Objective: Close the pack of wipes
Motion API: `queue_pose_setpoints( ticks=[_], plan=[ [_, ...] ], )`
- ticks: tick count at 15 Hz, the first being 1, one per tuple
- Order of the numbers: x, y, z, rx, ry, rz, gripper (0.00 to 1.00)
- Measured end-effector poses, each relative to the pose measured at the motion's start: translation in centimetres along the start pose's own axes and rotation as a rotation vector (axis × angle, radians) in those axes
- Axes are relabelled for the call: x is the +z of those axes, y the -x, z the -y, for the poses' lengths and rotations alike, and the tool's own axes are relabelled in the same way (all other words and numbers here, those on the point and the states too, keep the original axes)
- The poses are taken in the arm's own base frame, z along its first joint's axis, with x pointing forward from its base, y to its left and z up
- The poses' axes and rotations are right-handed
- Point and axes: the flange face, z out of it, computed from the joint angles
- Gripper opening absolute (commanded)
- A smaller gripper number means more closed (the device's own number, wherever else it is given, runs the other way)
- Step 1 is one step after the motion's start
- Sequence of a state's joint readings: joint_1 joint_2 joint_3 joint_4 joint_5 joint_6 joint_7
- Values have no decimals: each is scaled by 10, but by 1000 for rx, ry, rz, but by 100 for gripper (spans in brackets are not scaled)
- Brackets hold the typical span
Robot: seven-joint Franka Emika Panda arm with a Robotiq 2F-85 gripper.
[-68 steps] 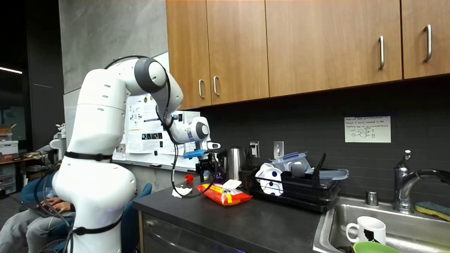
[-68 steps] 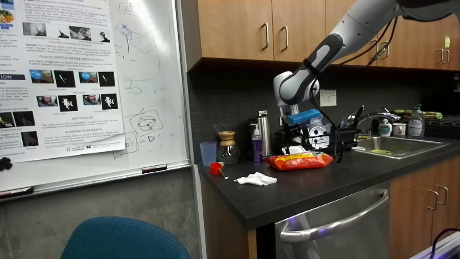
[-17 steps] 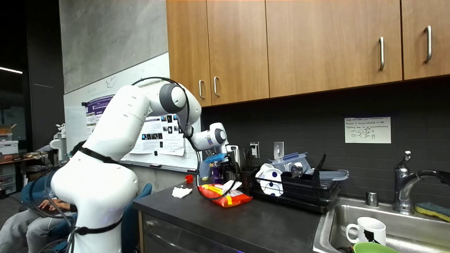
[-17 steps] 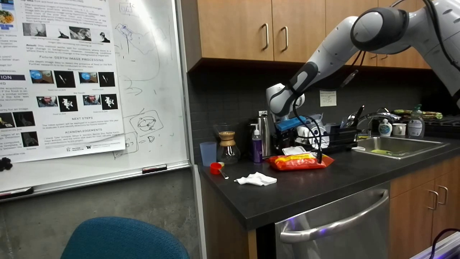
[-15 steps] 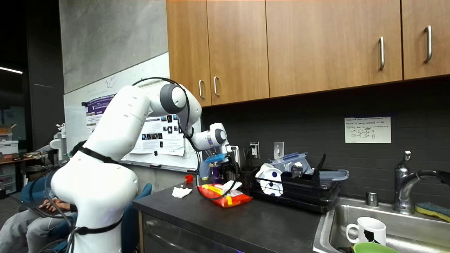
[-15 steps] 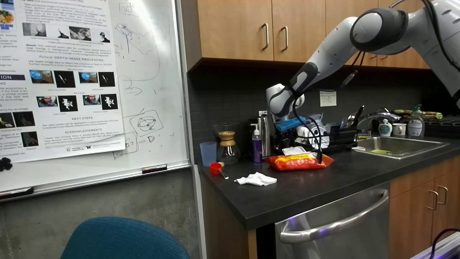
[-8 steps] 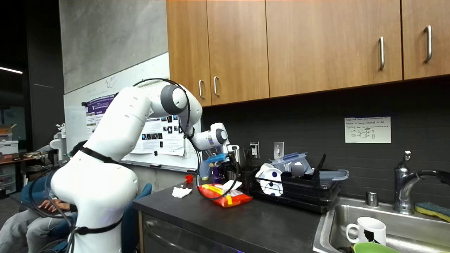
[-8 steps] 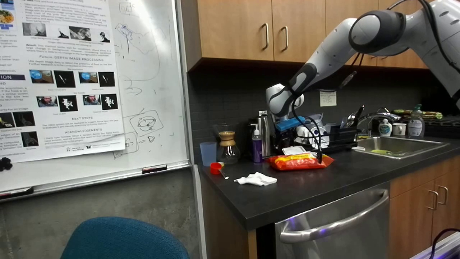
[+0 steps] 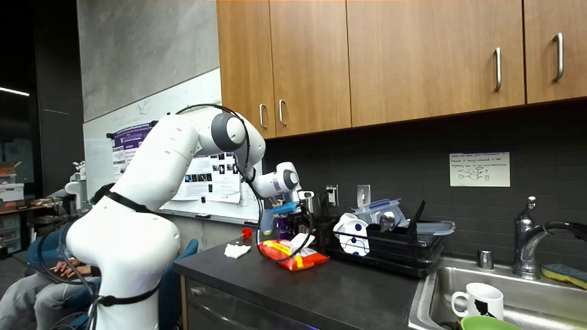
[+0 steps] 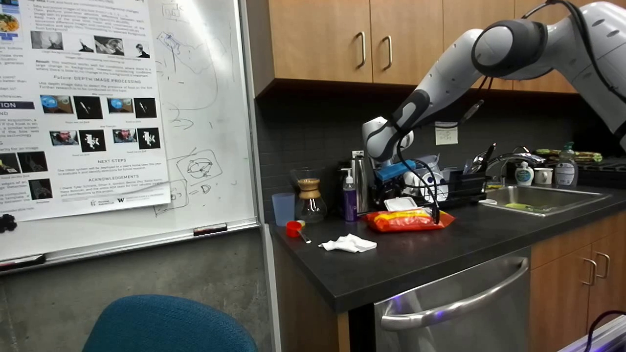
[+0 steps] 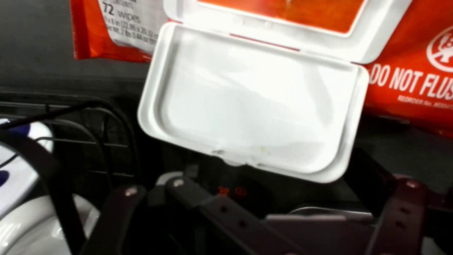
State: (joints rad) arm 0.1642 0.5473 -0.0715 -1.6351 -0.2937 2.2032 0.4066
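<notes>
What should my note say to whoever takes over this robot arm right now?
Gripper: open, apparently near the free edge of the white rectangular plastic lid; contact unclear.
Where: soft red-orange plastic pack of wipes with yellow markings, on the dark countertop beside the black dish rack.
Done: no closing yet; the lid is open.
Left: swing the lid over and press it shut.

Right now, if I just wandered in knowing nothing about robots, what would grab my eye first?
Most likely the big white robot arm, bending out over the dark counter in both exterior views. Next might be the bright red-orange pack of wipes lying on that counter, its white lid flipped open in the wrist view. After that, perhaps the black dish rack beside the pack, with something white and blue-dotted in it.
</notes>
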Motion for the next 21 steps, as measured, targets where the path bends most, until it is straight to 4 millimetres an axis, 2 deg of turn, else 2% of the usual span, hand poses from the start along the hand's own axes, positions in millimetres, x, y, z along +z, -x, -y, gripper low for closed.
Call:
queue_pose_setpoints(
  ticks=[10,16,21],
  plan=[
    [10,-1,-7,10,14,14,100],
    [1,-2,-16,22,21,15,100],
    [-3,7,-20,23,35,52,100]
  ],
)
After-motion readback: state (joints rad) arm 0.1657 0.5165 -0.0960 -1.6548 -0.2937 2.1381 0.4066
